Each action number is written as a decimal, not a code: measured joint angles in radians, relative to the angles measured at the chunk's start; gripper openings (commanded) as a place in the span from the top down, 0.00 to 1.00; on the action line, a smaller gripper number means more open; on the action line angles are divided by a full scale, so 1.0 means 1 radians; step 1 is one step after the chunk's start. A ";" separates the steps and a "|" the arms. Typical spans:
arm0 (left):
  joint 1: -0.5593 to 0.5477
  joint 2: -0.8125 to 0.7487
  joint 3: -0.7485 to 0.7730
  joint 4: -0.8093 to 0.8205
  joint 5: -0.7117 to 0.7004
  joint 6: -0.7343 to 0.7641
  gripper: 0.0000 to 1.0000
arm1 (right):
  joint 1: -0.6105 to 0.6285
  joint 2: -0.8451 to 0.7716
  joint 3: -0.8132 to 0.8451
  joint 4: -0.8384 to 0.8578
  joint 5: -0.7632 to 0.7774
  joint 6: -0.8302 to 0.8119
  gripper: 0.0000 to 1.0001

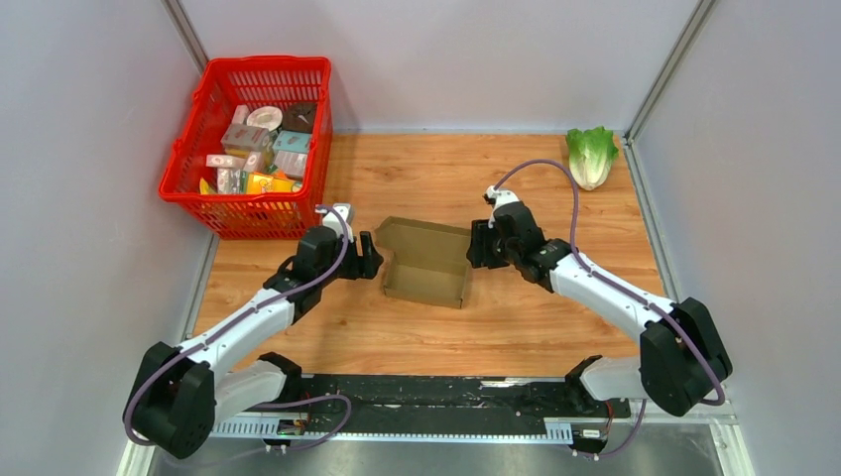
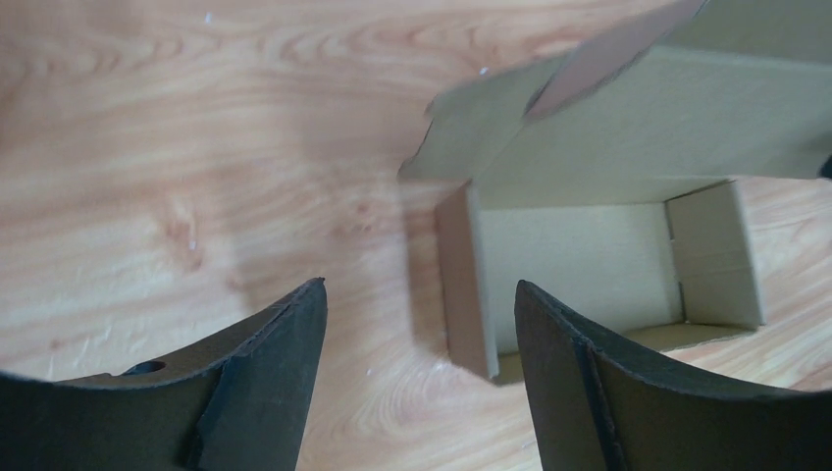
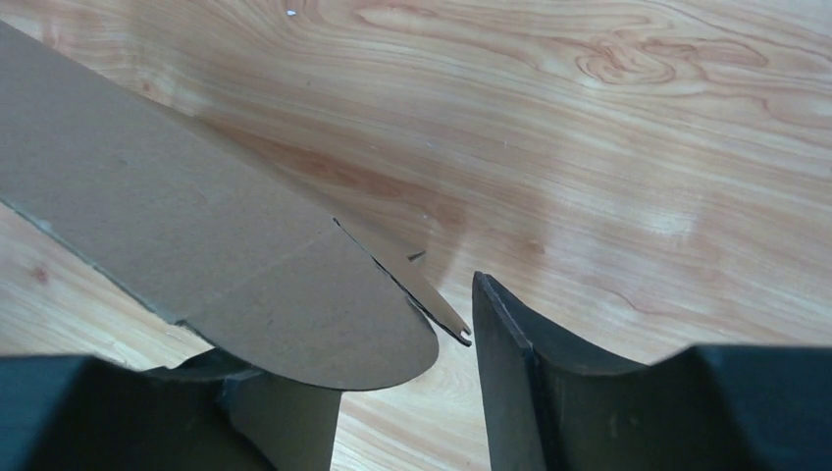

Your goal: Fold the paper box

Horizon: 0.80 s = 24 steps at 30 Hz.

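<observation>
Box (image 1: 428, 270) opens upward, long axis running left-right.

Left arm (image 1: 253, 315) and right arm (image 1: 605, 288) white with black joints, purple cables (image 1: 543, 164), dark curved tool fingers (image 2: 265, 392), possibly rubber-padded.

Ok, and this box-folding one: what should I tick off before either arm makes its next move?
1. Paper box tray walls standing: ok.
2. Lid closed: not ok, it is open at the far side.
3. Left jaws open and clear of the box: ok.
4. Right jaws clamped on the flap: not ok; they are open, with the flap tip in their gap.
5. Red basket and lettuce apart from the box: ok.
6. Wall tabs locked: cannot tell.
</observation>
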 measured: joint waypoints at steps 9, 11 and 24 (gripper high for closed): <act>0.126 0.098 0.069 0.140 0.183 0.046 0.23 | -0.058 0.006 0.006 0.055 -0.139 -0.053 0.53; 0.136 0.114 0.085 0.146 0.219 0.059 0.25 | -0.061 0.006 0.006 0.071 -0.160 -0.058 0.53; 0.137 0.133 0.113 0.164 0.362 0.114 0.48 | -0.062 0.006 -0.027 0.119 -0.170 -0.077 0.56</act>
